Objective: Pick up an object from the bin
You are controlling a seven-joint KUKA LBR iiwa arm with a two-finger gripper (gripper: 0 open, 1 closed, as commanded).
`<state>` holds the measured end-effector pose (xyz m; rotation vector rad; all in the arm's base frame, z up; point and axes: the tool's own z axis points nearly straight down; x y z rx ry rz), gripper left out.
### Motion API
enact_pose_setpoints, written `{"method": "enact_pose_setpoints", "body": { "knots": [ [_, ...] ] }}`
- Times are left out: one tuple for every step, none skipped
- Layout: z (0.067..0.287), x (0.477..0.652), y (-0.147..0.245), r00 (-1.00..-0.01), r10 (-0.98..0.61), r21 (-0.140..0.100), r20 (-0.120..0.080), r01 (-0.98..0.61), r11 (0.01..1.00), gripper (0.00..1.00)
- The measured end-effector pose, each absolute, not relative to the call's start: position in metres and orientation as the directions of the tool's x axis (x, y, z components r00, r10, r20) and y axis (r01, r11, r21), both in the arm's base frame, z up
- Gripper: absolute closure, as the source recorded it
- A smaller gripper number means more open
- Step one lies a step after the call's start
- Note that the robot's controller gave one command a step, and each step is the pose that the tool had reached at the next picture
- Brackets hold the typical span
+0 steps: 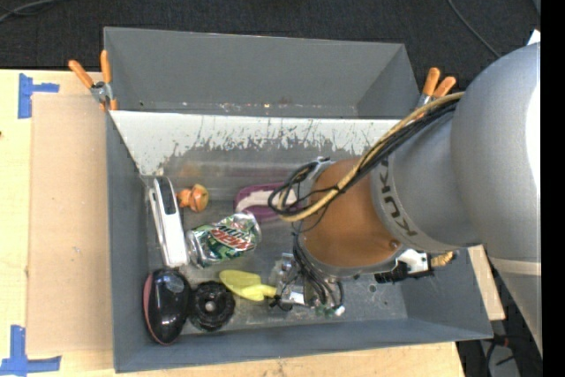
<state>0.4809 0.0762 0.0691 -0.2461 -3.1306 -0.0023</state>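
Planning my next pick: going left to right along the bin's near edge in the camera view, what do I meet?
Black computer mouse → black round cap → yellow banana-shaped thing → gripper.

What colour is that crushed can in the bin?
The crushed can is mostly green, camera view.

1 grey bin [265, 75], 7 loose items inside, each kind x1.

- Left side: 1 long white device [165, 232].
- Just right of its far end: 1 small orange bit [193, 197].
- Mid, toward far wall: 1 purple-and-white item [259, 197], partly hidden.
- Centre: 1 crushed green soda can [222, 240].
- Near left corner: 1 black oval mouse-like thing [166, 306] w/ red edge, and next to it 1 black round piece [212, 305].
- Near, mid: 1 yellow banana-shaped piece [245, 284].

By colour: 2 black; 1 ea. white, orange, purple, green, yellow.
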Motion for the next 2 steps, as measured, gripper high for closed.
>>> {"method": "enact_pose_setpoints", "body": {
  "knots": [
    [0.0701,0.4808,0.0761,-0.987,0.158,0.001,0.002,0.158,0.987,1.00],
    [0.0791,0.4802,0.0758,-0.987,0.160,0.001,0.003,0.160,0.987,1.00]
  ]
}}
